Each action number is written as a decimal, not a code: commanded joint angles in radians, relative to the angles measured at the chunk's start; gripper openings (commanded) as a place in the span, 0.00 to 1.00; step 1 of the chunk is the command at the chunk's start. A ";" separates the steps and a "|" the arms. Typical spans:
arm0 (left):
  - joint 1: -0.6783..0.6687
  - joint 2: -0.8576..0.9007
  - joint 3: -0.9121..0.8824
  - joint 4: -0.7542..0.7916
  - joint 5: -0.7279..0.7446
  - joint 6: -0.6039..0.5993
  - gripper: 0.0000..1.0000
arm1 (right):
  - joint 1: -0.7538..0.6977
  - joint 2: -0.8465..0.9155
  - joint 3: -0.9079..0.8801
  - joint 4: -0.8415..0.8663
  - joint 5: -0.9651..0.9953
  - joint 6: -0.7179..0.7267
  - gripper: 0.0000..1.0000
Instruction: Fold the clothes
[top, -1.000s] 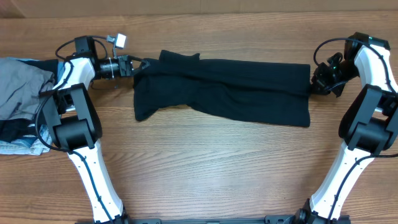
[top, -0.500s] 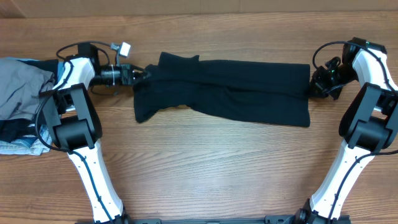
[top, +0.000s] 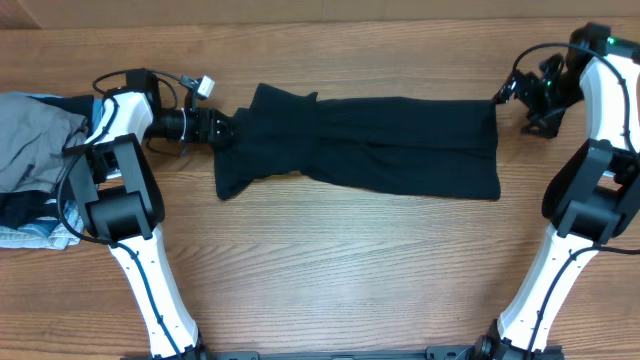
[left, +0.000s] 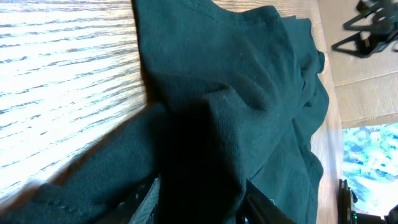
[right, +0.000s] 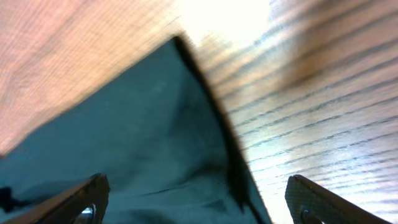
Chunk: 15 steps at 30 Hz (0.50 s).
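Note:
A black garment (top: 370, 150) lies stretched left to right across the wooden table, folded into a long band. My left gripper (top: 228, 128) is at its left end, low on the table. In the left wrist view its jaws stand partly apart, and a dark fold of the garment (left: 249, 93) still lies between the fingers (left: 252, 202). My right gripper (top: 522, 95) hovers just off the garment's far right corner. In the right wrist view it (right: 199, 205) is wide open above the garment's edge (right: 155, 137) and grips nothing.
A pile of other clothes (top: 35, 150), grey and dark with a pale patterned piece, sits at the table's left edge beside the left arm. Bare wood (top: 340, 270) runs in front of the garment.
The right gripper opened, let go of the garment's right edge and lifted away toward the back. The left jaws parted from shut. The garment's left end stayed about where it was.

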 joint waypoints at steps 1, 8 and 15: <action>-0.011 -0.050 0.027 0.008 -0.030 -0.021 0.42 | 0.040 -0.040 0.101 -0.038 0.006 -0.031 0.96; -0.011 -0.120 0.109 0.016 -0.029 -0.024 0.54 | 0.216 -0.039 0.132 -0.049 -0.143 -0.158 0.98; -0.022 -0.120 0.132 -0.040 -0.054 -0.051 0.52 | 0.343 -0.039 0.132 -0.093 -0.138 -0.152 1.00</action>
